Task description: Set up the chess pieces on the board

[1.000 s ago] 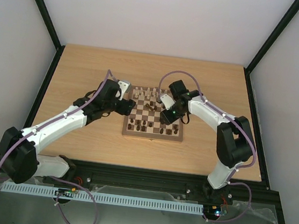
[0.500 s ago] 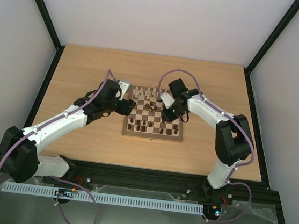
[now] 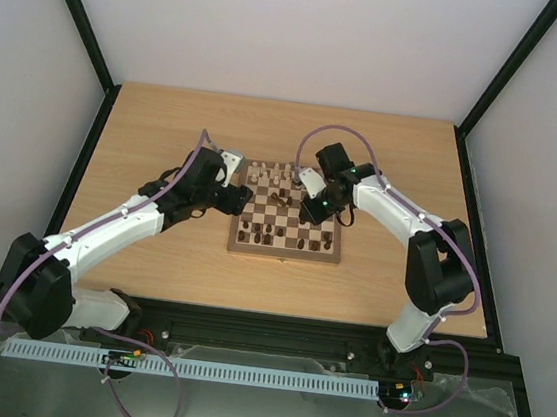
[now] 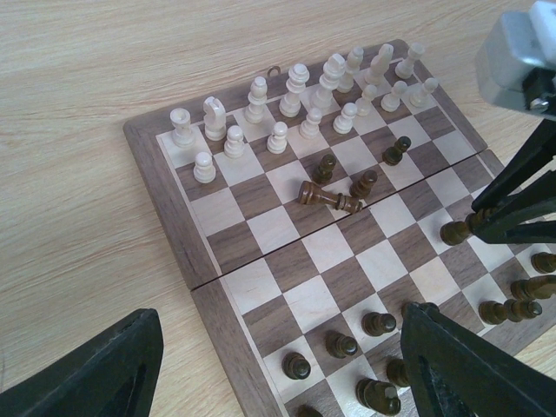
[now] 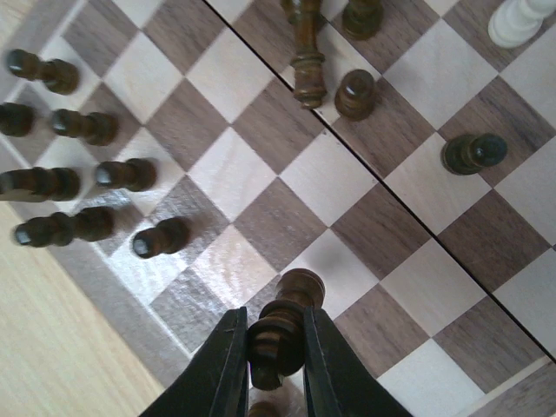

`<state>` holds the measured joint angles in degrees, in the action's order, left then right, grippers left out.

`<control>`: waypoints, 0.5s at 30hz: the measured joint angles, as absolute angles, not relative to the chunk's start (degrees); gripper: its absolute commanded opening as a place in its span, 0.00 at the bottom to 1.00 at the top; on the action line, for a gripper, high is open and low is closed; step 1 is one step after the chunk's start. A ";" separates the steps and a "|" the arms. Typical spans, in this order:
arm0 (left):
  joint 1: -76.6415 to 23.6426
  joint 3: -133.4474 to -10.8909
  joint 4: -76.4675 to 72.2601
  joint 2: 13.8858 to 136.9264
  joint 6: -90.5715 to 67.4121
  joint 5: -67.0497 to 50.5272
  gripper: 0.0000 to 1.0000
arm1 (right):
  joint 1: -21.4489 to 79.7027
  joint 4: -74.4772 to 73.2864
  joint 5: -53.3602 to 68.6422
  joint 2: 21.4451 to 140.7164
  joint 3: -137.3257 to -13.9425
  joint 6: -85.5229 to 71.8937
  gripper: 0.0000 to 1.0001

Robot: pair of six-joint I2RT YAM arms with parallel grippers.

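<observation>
The board (image 3: 284, 251) lies mid-table between my arms. Pale chess pieces (image 4: 295, 91) stand in its two far rows, and dark ones (image 4: 343, 344) fill the near rows. One dark piece (image 4: 328, 198) lies on its side mid-board, with three dark pawns (image 4: 363, 182) standing around it. My right gripper (image 5: 276, 347) is shut on a dark turned piece (image 5: 287, 317) over the board's right half; the same piece (image 4: 456, 231) shows between its fingers in the left wrist view. My left gripper (image 4: 278, 373) stands open over the board's left edge, with nothing between its fingers.
The board's wooden rim (image 4: 169, 204) borders bare light-wood table (image 3: 167, 125) on every side. Dark pieces (image 5: 78, 178) stand close together left of my right gripper. A black frame (image 3: 96, 127) edges the table, with white walls behind.
My right gripper has closed on the dark piece and shifted slightly toward the far side of the board. The left arm has barely moved.
</observation>
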<state>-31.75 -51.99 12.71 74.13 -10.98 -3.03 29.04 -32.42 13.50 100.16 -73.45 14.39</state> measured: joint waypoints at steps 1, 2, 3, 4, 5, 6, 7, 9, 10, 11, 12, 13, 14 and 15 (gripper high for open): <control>-31.68 -51.99 12.71 74.15 -10.98 -3.05 0.77 | 29.21 -32.47 13.80 99.59 -73.45 14.52 0.04; -31.59 -51.99 12.71 74.24 -10.98 -3.05 0.77 | 29.39 -32.67 14.13 98.87 -73.45 14.79 0.04; -31.55 -51.99 12.71 74.35 -10.98 -3.09 0.76 | 29.78 -32.91 14.35 98.08 -73.45 15.07 0.04; -31.44 -51.99 12.71 74.41 -10.98 -3.09 0.76 | 30.22 -33.04 14.48 97.54 -73.45 15.33 0.04; -31.40 -51.99 12.71 74.52 -10.98 -3.11 0.76 | 31.03 -33.26 14.57 96.86 -73.43 15.73 0.04; -31.33 -51.99 12.71 74.65 -10.98 -3.16 0.76 | 31.90 -33.43 14.61 96.36 -73.43 16.14 0.04; -31.31 -51.99 12.73 74.72 -10.98 -3.20 0.76 | 32.88 -33.45 14.59 95.94 -73.32 16.53 0.05; -31.18 -51.99 12.73 74.78 -11.00 -3.25 0.76 | 34.79 -33.58 14.63 95.46 -72.90 17.26 0.05; -31.16 -51.99 12.73 74.78 -11.03 -3.25 0.76 | 35.83 -33.63 14.61 95.39 -72.58 17.67 0.05; -31.14 -51.99 12.73 74.78 -11.05 -3.22 0.76 | 36.91 -33.69 14.52 95.39 -72.07 18.02 0.05; -31.14 -51.99 12.75 74.78 -11.09 -3.25 0.76 | 37.74 -33.85 14.41 95.39 -71.59 18.31 0.05; -31.09 -51.99 12.73 74.78 -11.14 -3.25 0.76 | 38.57 -34.24 14.11 95.39 -71.11 18.68 0.05; -31.07 -51.99 12.73 74.78 -11.18 -3.25 0.76 | 39.29 -34.52 13.80 95.39 -70.78 18.96 0.05; -31.05 -51.99 12.73 74.78 -11.20 -3.25 0.76 | 39.94 -34.76 13.41 95.39 -70.48 19.16 0.05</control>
<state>-31.05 -51.99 12.73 74.78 -11.20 -3.25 39.94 -34.76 13.41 95.39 -70.48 19.16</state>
